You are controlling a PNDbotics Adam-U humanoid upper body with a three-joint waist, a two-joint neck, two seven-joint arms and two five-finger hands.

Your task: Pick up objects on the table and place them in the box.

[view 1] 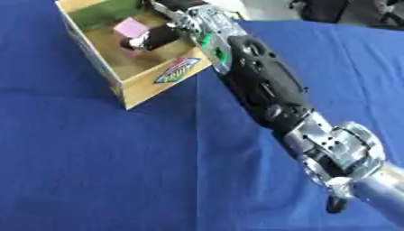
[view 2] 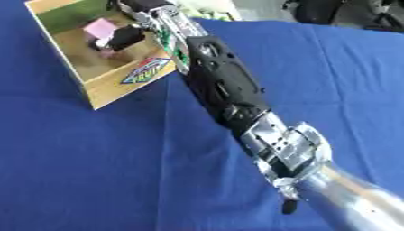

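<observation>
Blue cloth covers the whole table, and it is the biggest thing to see. Next biggest is the robot's right arm. It comes in from the lower right corner and stretches up across the cloth to the box. It is black in the middle and shiny silver near the bottom.

A cardboard box sits at the top left, on the cloth. Its top is open, and it is brown inside. One side has a bright sticker on it.

The right hand is down inside the box. Its dark fingers are curled round a pink block, which sits inside the box, near the middle. You cannot tell if the block touches the bottom of the box or hangs just over it.

A green patch shows at the far end of the box.
</observation>
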